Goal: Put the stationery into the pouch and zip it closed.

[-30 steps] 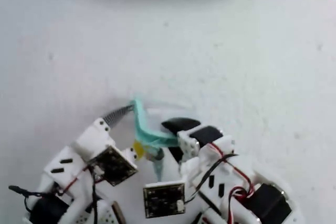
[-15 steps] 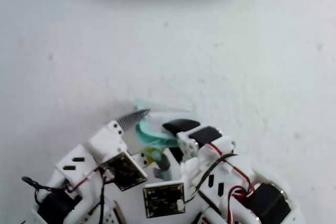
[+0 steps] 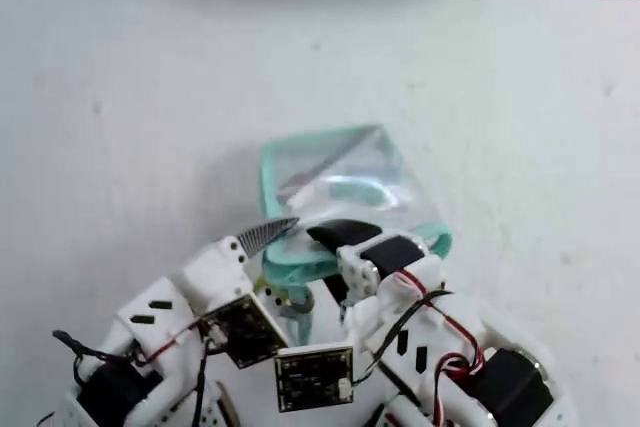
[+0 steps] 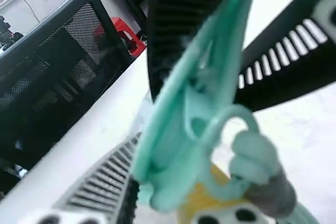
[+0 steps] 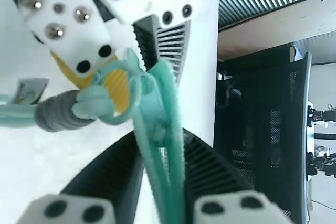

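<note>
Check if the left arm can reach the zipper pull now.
Probably yes: the zipper pull hangs right by the left gripper, nothing between, while the right gripper holds the pouch edge.

Shiny film on a dull white top, folks!
The pouch (image 3: 345, 182) is clear, glossy plastic, creased and catching light, edged in smooth mint-green trim. Its zip pull (image 4: 251, 153) looks soft and rubbery, with a matt grey end. The table (image 3: 500, 97) is flat matt white. The right gripper (image 5: 160, 177) is ribbed black plastic.
</note>
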